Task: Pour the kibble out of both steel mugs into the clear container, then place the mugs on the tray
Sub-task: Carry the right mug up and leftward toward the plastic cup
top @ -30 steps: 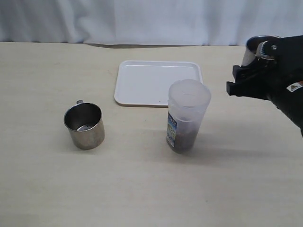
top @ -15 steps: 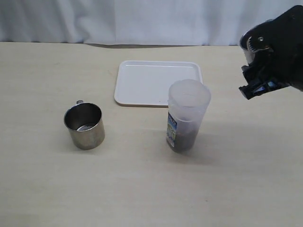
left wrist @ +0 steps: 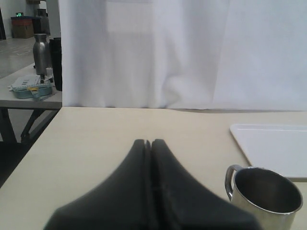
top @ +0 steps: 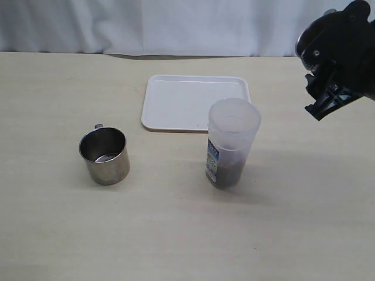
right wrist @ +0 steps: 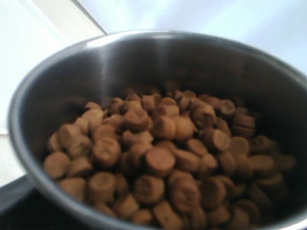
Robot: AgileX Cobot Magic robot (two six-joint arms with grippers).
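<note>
- Gripping the first steel mug (top: 306, 42) in my right tool (top: 328, 76), I hold it in the air, well above the counter (top: 176, 234). The jaws stand wide and clamp the mug's body, though the tool's black housing hides the exact contact.
- The kibble (right wrist: 158, 158) sits in this mug, close under my right tool's wrist. It is a heap of round reddish-brown pellets with bare shiny wall showing above it.
- The clear container (top: 232, 143) stands upright on the counter, lower than my right tool and off toward my left arm's side of it. It is apart from the mug I hold, its mouth is open, and a dark layer of kibble fills its lower part.
- The tray (top: 196, 102) lies flat on the counter, also below my right tool and farther to that same side, just beside the container.
- My left tool (left wrist: 148, 143) has its two fingers pressed flat together, tip against tip, well above the counter.
- The second steel mug (left wrist: 266, 196) stands upright on the counter, near my left tool's tips and a little off to one side, not touching them. Its loop handle points toward the tool, and its inside shows bare steel.
- From my left tool, a corner of the tray lies just beyond this mug.
</note>
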